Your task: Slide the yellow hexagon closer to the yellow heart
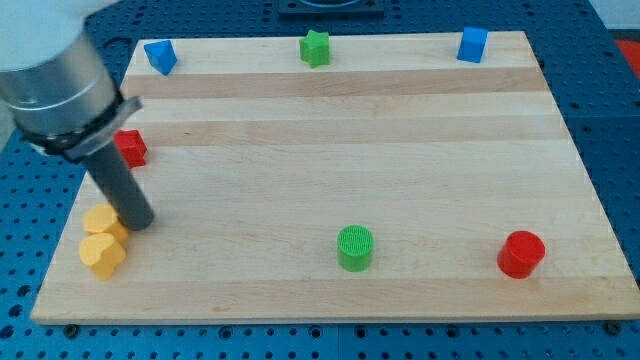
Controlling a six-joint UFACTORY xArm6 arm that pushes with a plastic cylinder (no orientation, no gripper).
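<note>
Camera view is showing my tip (141, 222) resting just right of the yellow hexagon, with the yellow heart sitting directly below, touching it, at the worktop's (330, 140) lower left. No pincer is fitted here, so none is clenching anything. Judging by this, the task is looking essentially finished.

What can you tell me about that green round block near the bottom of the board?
The green cylinder is a short, squat round block standing upright on its flat end. Its top face shows fine parallel ridges, and it looks like plastic, bright green all over. It sits on the pale wooden board near the view's bottom, a little right of centre. Nothing touches it: the red cylinder is well off to the view's right, and my tip is far off to the view's left.
</note>
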